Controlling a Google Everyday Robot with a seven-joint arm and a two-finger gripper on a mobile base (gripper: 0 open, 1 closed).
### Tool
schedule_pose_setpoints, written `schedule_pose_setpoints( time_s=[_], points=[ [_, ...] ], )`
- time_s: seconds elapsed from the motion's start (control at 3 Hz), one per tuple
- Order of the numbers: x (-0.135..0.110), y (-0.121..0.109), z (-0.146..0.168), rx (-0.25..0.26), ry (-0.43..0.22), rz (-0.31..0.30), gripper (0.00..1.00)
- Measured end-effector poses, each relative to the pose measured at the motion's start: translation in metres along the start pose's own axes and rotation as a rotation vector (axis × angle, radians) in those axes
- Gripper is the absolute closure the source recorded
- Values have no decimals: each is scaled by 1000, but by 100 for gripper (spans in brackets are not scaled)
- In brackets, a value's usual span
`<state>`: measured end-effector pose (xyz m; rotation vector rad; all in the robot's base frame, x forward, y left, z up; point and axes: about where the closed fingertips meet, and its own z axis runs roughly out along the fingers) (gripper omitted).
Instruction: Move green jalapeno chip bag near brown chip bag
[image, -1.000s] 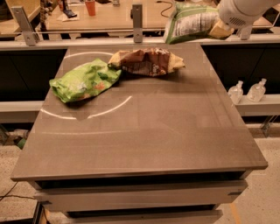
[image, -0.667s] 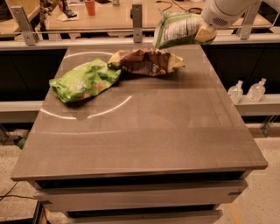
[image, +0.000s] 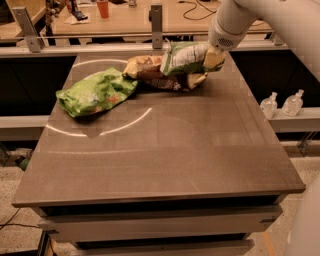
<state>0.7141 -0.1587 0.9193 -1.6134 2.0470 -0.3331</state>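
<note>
On lab table, far edge: gripper tight on green jalapeno chip bag, over brown chip bag

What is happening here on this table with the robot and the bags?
The robot's hand grips the right end of the green jalapeno chip bag at the far side of the table. The bag hangs just above the brown chip bag, partly covering it; whether the two touch cannot be told. It has not been let go. A lime-green bag lies to the left of the brown one, untouched.
</note>
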Motion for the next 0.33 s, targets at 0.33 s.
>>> schedule_pose_setpoints(
  time_s=[0.33],
  points=[
    [0, 2, 4, -9, 3, -1, 82]
  ],
)
